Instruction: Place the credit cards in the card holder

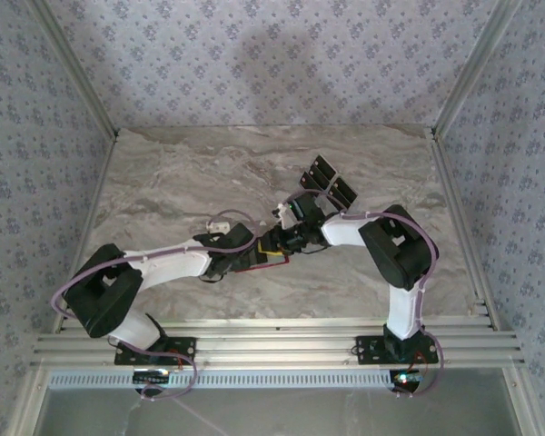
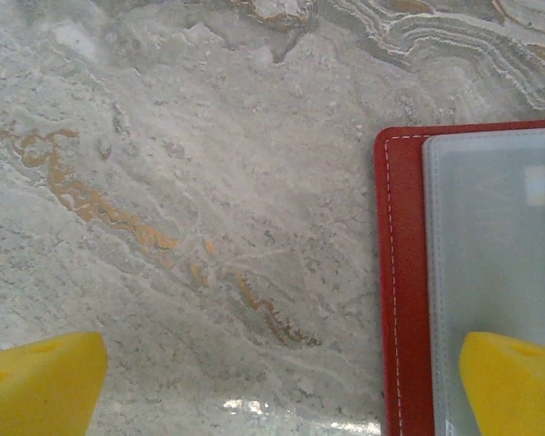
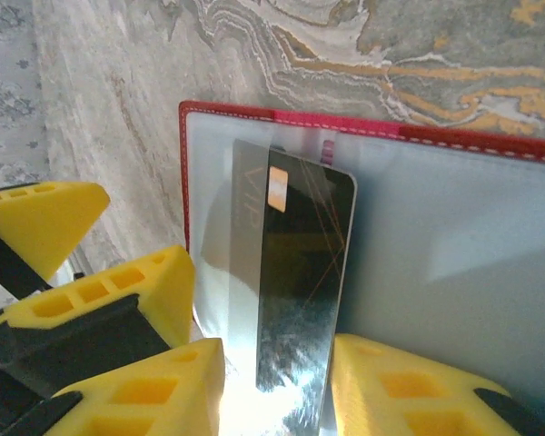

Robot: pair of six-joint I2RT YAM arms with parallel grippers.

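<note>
The red card holder [image 3: 345, 123] lies open on the marble, its grey-blue pocket facing up. One black credit card [image 3: 300, 272] rests on that pocket, its left long side under a clear sleeve. My right gripper [image 3: 277, 391] straddles the card's near end, open, with a gap on the left side. My left gripper [image 2: 277, 391] is wide open at the holder's [image 2: 401, 272] left edge, one finger [image 2: 513, 381] over the grey pocket. In the top view both grippers [image 1: 239, 262] [image 1: 286, 241] meet over the holder [image 1: 274, 261]. Several more black cards [image 1: 323, 170] [image 1: 342, 192] lie on the table behind.
The left gripper's yellow fingers [image 3: 100, 291] sit close beside my right gripper. Metal frame rails [image 1: 254, 350] run along the near edge, and patterned walls close in the table on three sides. A white cable end [image 1: 218, 223] hangs by the left arm.
</note>
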